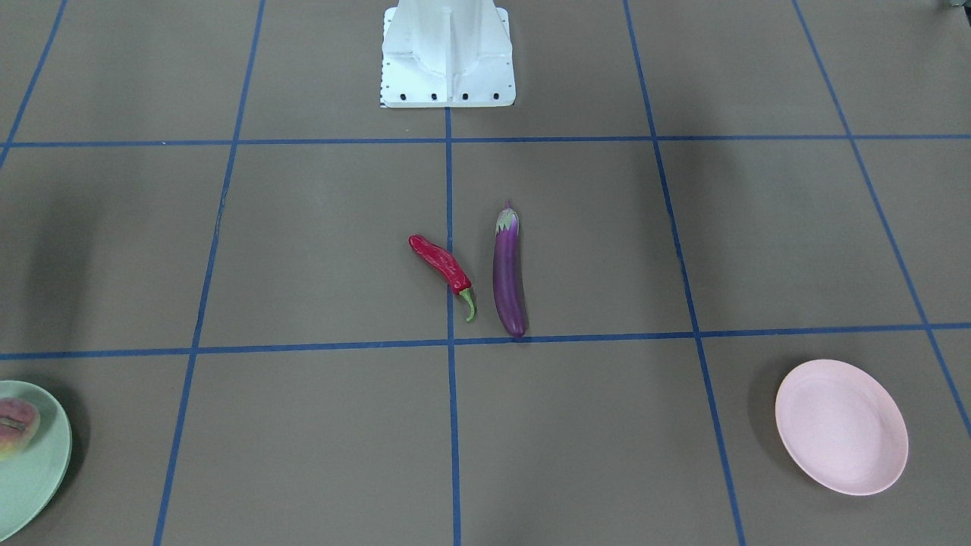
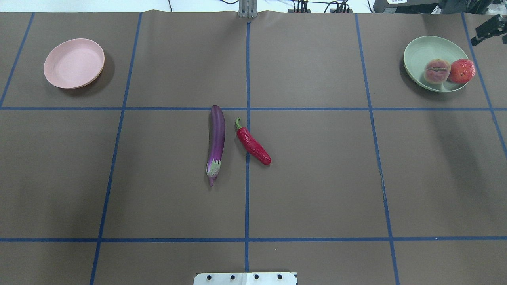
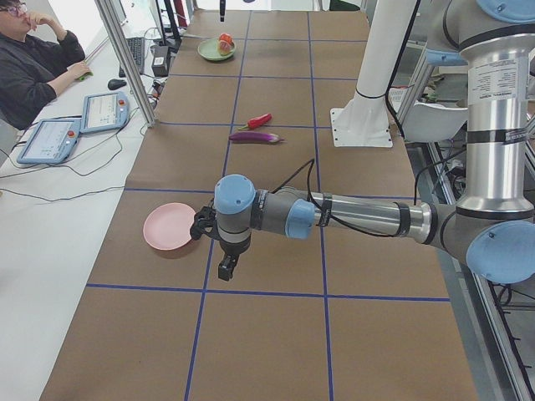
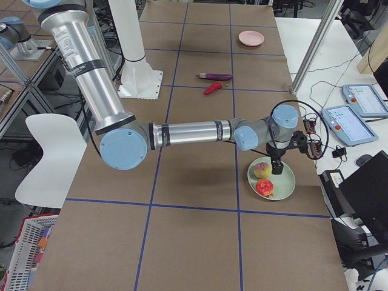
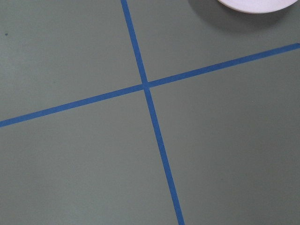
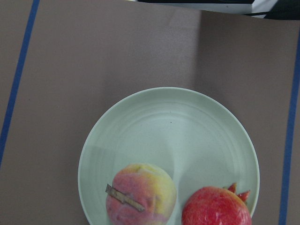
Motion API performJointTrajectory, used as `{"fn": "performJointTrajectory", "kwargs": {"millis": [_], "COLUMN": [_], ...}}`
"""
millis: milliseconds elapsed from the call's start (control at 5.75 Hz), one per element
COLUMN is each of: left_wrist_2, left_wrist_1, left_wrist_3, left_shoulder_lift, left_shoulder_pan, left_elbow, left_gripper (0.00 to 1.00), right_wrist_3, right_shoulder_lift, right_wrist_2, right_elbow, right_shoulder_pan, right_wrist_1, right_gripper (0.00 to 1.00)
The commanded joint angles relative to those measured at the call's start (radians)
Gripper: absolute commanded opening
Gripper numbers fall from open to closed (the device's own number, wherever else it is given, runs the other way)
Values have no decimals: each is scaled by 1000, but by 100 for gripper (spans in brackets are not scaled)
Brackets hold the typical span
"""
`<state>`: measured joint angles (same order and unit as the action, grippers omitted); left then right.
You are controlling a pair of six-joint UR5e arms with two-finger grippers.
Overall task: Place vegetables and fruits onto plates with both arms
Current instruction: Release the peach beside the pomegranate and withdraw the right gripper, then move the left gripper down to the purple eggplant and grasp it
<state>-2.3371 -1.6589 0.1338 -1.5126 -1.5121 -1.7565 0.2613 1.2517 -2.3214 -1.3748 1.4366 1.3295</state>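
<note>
Peach (image 6: 140,194) and pomegranate (image 6: 215,206) fill the lower edge of my right wrist view, side by side on the mint green plate (image 6: 168,122). My right claw (image 4: 277,168) hangs above them, and its fingers are spread. My left claw (image 3: 226,269) hangs over the table some way from the pink plate (image 3: 170,226). Its fingers are spread too, and my left wrist view shows only crossed blue tape (image 5: 146,85) and a sliver of pink rim. Mid-table, the eggplant (image 2: 216,138) and chili pepper (image 2: 253,144) lie close together but apart, the chili across the centre line, well away from both plates.
</note>
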Motion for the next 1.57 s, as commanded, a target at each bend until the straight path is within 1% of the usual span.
{"fn": "performJointTrajectory", "kwargs": {"millis": [0,174,348,522,696,870,1043,1217,1391], "left_wrist_2": [1,-1,-11,-5,45,129,137,146,250], "left_wrist_1": [-15,-85,-73,-79,-82,-76,-75,-78,-76], "left_wrist_3": [-2,-5,-278,-706,-893,-913,-939,-1127,-1266], "left_shoulder_lift": [-67,-180,-298,-396,-481,-551,-592,-656,-714], "left_shoulder_pan": [44,59,158,317,451,566,692,757,833], "left_elbow": [-4,46,75,54,60,52,77,116,158], "left_gripper": [100,100,100,100,100,100,100,100,100], "right_wrist_3": [-63,-66,-62,-59,-57,-57,-54,-54,-53], "right_shoulder_lift": [256,347,380,379,379,382,383,383,383], "right_wrist_2": [-18,-16,-4,-3,-4,-4,-6,-6,-7], "right_elbow": [-242,-297,-312,-310,-308,-306,-308,-308,-308], "right_shoulder_pan": [71,94,99,97,97,97,97,97,96], "right_wrist_1": [57,62,62,60,57,57,56,56,56], "right_gripper": [100,100,100,100,100,100,100,100,100]}}
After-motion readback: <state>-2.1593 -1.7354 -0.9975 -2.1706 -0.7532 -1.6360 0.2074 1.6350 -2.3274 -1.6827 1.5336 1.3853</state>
